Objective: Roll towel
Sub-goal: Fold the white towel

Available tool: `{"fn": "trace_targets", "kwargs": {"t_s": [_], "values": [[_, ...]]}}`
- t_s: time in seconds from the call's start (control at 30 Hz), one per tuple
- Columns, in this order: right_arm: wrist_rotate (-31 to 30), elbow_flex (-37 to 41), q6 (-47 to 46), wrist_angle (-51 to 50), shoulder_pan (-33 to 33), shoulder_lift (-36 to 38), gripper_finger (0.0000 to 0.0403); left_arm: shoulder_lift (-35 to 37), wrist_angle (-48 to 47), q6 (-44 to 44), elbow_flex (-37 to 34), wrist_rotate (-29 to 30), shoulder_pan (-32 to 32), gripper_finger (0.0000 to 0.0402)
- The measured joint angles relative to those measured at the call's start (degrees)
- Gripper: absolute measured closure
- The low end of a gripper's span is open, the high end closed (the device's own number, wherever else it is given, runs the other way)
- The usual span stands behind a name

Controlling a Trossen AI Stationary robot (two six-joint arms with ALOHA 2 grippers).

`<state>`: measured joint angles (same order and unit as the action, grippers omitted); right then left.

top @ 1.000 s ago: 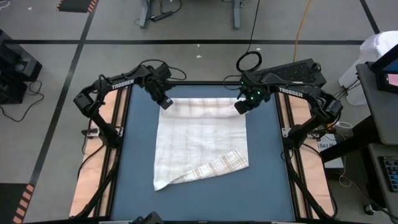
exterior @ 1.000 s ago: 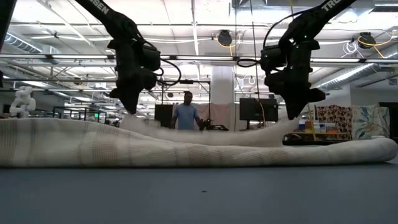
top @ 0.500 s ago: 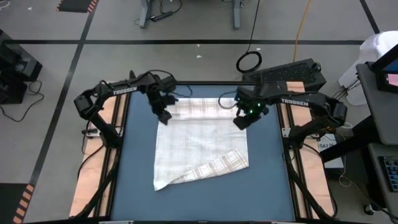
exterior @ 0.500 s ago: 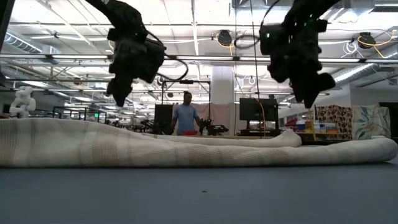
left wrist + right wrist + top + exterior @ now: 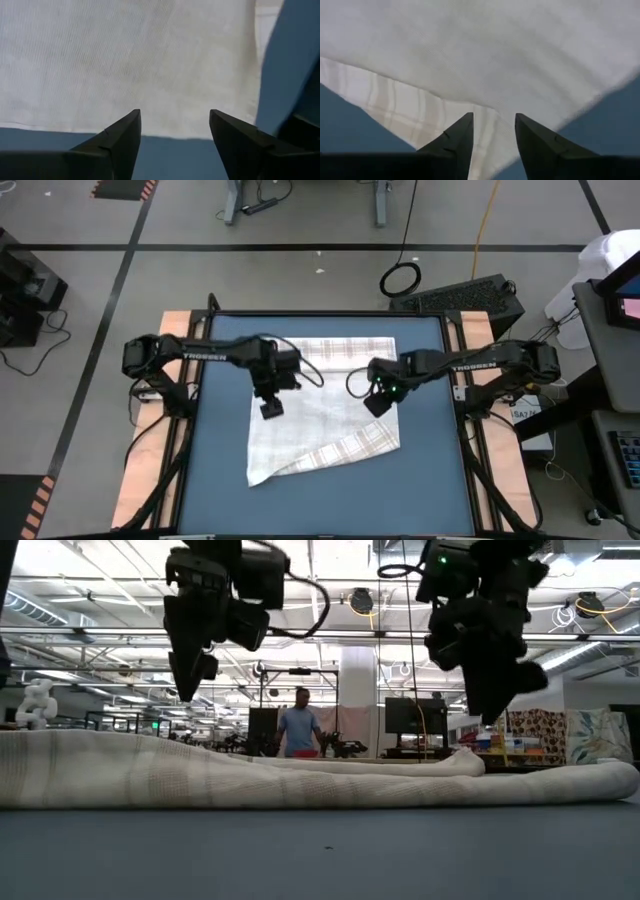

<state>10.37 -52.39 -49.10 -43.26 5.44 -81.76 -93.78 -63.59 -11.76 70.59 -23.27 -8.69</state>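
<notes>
Both open, empty grippers hover over the towel (image 5: 325,405).

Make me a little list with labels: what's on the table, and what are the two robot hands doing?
surface: blue table
towel: lying flat, far edge folded over, near right corner folded back
left tool: open, empty, above the towel's left edge
right tool: open, empty, above the towel's right edge
background: a person stands far behind the table
</notes>
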Motion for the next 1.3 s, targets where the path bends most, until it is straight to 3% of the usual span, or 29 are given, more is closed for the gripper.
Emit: {"fn": "trace_targets", "kwargs": {"t_s": [0.2,0.4,0.57,0.7,0.9,1.1,1.3], "values": [[-0.4,8.1,-8.6,11.8,-3.8,0.0,0.0293,0.0,7.2,-7.6,0.0,5.7,6.6,0.0162],[-8.1,10.2,-15.9,13.1,-8.2,0.0,0.0315,-0.3,13.9,-13.6,-2.1,7.2,9.6,0.0162],[-11.6,10.8,-19.4,13.6,-10.1,0.0,0.0328,-0.3,13.3,-16.2,-6.3,7.9,10.5,0.0162],[-13.8,10.9,-21.8,13.6,-10.6,-1.8,0.0335,-0.3,13.4,-23.4,-10.4,9.7,10.8,0.0162],[-11.5,11.0,-22.6,18.6,-11.6,-5.6,0.0344,0.0,13.8,-25.0,-13.2,10.4,14.1,0.0162],[-10.3,11.0,-24.3,17.3,-14.6,-6.1,0.0349,0.0,16.1,-25.1,-13.2,12.8,17.1,0.0162],[-3.8,11.0,-23.3,17.2,-18.2,-5.7,0.0349,0.0,18.2,-25.5,-13.2,13.1,17.8,0.0162]]}}
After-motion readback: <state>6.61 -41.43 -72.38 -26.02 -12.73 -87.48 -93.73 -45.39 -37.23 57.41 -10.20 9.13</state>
